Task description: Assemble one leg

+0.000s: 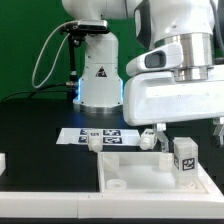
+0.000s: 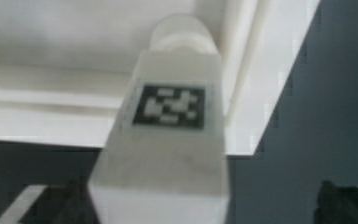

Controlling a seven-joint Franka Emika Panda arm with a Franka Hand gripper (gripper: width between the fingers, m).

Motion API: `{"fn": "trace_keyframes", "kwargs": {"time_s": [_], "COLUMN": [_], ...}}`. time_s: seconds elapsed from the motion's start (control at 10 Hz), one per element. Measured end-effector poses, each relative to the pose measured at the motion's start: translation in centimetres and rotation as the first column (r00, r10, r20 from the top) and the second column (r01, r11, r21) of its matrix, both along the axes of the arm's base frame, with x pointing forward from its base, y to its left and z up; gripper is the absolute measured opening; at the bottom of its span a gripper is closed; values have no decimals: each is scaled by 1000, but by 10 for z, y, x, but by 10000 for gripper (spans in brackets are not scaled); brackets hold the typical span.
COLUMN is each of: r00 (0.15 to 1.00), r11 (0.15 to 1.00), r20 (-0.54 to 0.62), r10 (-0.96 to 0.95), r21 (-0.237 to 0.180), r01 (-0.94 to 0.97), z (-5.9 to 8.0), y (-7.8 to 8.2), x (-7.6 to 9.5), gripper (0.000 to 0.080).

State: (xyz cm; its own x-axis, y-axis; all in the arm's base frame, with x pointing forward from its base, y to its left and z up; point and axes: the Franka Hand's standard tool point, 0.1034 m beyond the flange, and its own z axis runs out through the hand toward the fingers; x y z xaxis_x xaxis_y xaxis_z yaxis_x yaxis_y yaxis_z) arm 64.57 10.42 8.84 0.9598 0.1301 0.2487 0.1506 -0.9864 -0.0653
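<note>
Fingers (image 1: 186, 135): spread wide, holding nothing; in the wrist view two dark finger tips (image 2: 34, 205) show at the frame corners with a leg standing in the gap between them, touching neither as far as the picture tells.

Leg between the fingers (image 2: 167, 130): one chunky white post, upright, with black-and-white square tags on at least two of its sides. In the exterior view the same leg (image 1: 185, 158) stands just under the fingers, on the large white panel.

Legs counted: three in the exterior view. Besides the one under the fingers, two smaller-looking posts stand farther back, one (image 1: 148, 138) close beside the fingers toward the exterior view's left, one (image 1: 92, 141) farther off on the same side.

Large white panel (image 1: 130, 172): one, flat, with raised rim and at least one round hole; it lies below the fingers and carries the near leg. In the wrist view its white edge (image 2: 51, 110) runs behind the leg.

White part at the frame edge (image 1: 3, 161): one, only partly in view, well apart from the fingers; its kind cannot be told.

Marker board (image 1: 100, 133): one, thin, flat and white, with several tags, lying beyond the fingers behind the two farther legs.

Desk (image 1: 40, 120): black and matte.

Robot base (image 1: 98, 75): one white pedestal with a blue glow at its foot, behind the marker board; a white cable (image 1: 45, 55) loops beside it.

Room: dark green backdrop.
</note>
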Motion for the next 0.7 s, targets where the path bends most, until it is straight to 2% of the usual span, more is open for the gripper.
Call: {"fn": "trace_keyframes", "kwargs": {"time_s": [0.1,0.2,0.5,0.6,0.7], "r00": [996,991,991,989,981], "r11": [1000,1000,999,998,990], "r20": [-92,-135,-127,-131,-140], "r10": [-6,-20,-41,-65,-138], "r21": [1,5,7,12,21], "r01": [6,21,43,67,142], "z": [-5,-6,-9,-9,-9], "y": [-2,1,3,3,3], "x": [-4,-4,-5,-5,-5], "gripper": [649,649,634,463,463]}}
